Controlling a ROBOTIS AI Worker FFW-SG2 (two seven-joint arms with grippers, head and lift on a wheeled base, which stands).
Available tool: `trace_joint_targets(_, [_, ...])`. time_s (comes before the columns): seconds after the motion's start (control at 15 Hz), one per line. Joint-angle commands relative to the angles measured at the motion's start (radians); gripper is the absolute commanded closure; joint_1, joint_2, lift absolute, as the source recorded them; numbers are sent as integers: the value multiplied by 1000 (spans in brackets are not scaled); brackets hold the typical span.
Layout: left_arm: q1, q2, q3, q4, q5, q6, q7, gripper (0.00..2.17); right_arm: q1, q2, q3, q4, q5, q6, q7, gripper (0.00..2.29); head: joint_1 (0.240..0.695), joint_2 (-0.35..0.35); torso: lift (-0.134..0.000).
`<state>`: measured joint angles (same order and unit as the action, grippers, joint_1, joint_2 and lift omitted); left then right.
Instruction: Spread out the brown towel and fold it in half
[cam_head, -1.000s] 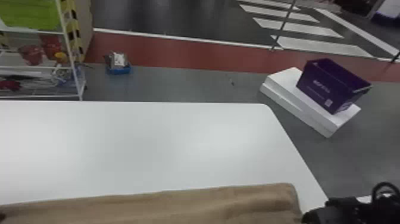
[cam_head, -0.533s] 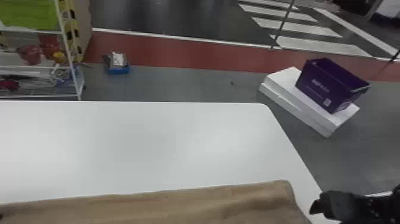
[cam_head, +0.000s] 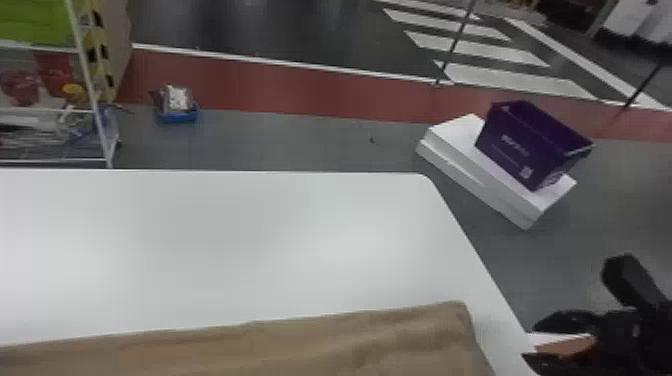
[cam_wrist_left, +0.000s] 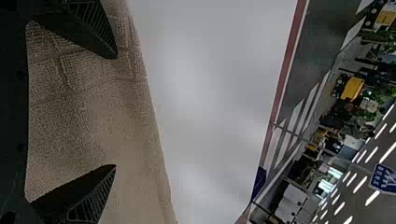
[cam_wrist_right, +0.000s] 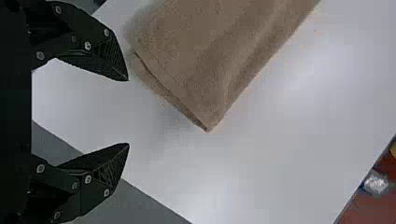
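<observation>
Grey floor (cam_head: 290, 145) runs behind my white table (cam_head: 225, 240); the brown towel (cam_head: 300, 350) lies across its near part. Off to the right, white slabs (cam_head: 460, 150) bear a purple box (cam_head: 515, 150). My right gripper (cam_head: 565, 315), near a towel corner, is partly open, and left gripper (cam_wrist_left: 115, 112), above the towel, has fingers spread wide. Beyond sits a small blue tray (cam_head: 179, 116)

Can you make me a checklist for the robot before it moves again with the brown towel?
1. Brown towel on the white table: ok.
2. Left gripper open: ok, its fingers are apart over the towel.
3. Right gripper open: ok, and nothing is between its fingers.
4. Towel layers pressed tight together: not ok, a thin dark gap shows along the end near the right gripper.
5. Towel edges matching all the way along: cannot tell, the head view cuts off the near side.
</observation>
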<state>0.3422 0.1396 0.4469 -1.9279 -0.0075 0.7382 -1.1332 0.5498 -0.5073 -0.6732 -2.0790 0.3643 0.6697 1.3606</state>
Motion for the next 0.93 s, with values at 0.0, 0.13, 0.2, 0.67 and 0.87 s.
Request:
trace_joint_targets(0.0, [-6,2,-8,3,0,1,0,33,-90,15,-34,165,-140,106,6,468,695,-349,-124])
trace_joint_targets(0.13, [-8,2,-8,3,0,1,-3,33,-160,27,-46,280,-182,97,6,468,695,-350,-124])
trace_joint_targets(0.2, [-8,2,-7,1,1,1,-5,33,-171,32,-46,295,-191,94,6,468,695,-350,-124])
trace_joint_targets(0.67, [1,3,3,0,3,1,-11,63,-280,58,-34,296,-274,278,6,468,695,-344,-124])
trace_joint_targets(0.87, [1,3,3,-3,3,1,-13,63,-318,70,-3,293,-266,278,6,468,695,-324,-124])
